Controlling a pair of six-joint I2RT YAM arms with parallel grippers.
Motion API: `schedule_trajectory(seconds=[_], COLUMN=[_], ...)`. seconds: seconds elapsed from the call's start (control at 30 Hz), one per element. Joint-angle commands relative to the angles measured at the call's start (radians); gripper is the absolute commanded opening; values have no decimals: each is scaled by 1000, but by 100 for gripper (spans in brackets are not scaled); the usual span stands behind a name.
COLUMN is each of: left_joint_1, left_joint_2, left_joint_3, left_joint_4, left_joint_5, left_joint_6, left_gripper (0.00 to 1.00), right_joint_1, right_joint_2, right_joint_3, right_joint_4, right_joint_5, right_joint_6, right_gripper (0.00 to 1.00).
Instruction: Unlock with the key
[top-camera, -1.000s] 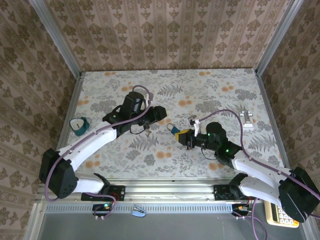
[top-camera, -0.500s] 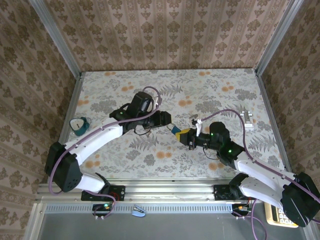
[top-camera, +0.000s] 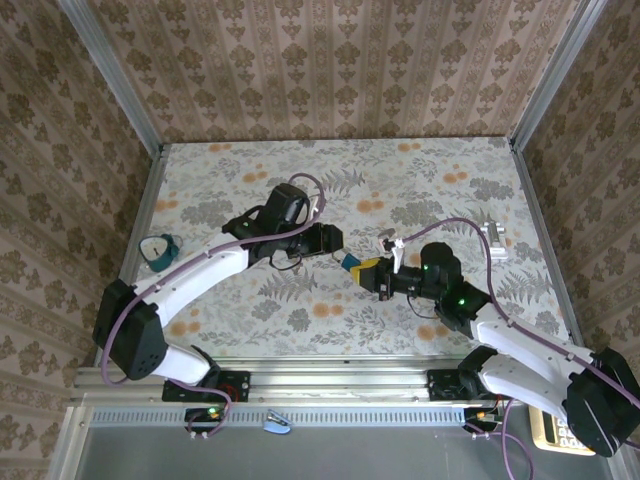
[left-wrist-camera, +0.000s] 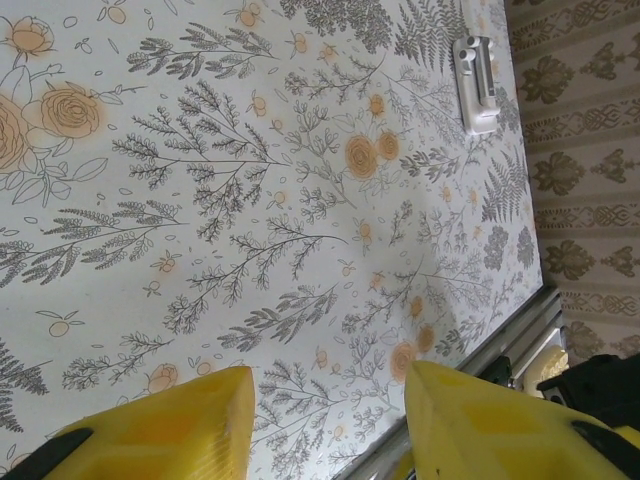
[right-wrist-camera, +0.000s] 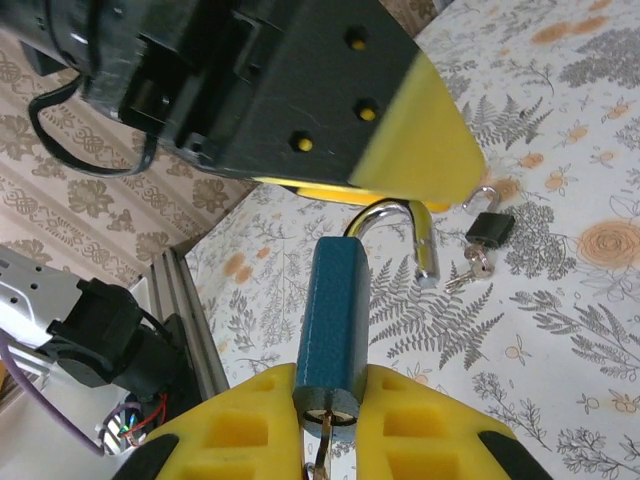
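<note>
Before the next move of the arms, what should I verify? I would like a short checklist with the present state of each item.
1. Right gripper holds the blue padlock by its body: ok.
2. Key sits in the keyhole: ok.
3. Free end of the shackle is out of the body: ok.
4. Left gripper is open, nothing between its fingers: ok.
5. Left gripper is clear of the shackle: cannot tell.
6. Small black padlock lies on the table, apart from the blue one: ok.
</note>
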Motion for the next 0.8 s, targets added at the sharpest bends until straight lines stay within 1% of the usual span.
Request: schedule_trajectory(seconds=[0.0,0.3,0.4,0.47,0.6,0.77], left_joint_1=[-2,0,2,1,2,10], left_joint_2=[11,-1,-13,-22,-45,-96], left_joint_3=[15,-19,-35,-49,-75,-106], left_joint_4=[-29,-3,10,22,51,78], left_joint_5=[5,40,58,61,71,40], left_joint_6=[26,19,18,9,-9,-35], left_gripper=[44,34,29,27,27,28], right_joint_1=[-5,-19,-28,-35,-46,-52], right_joint_2=[-43,-69,-75,-80,-75,-55], right_joint_3=[45,42,37,31,25,19], right_joint_4=[3,-9,-12,-6,-5,-17], right_joint_5=[-17,30,68,85,113,142], right_joint_6=[-35,-38,-32,-26,-13,10], right_gripper=[1,0,0,0,0,0])
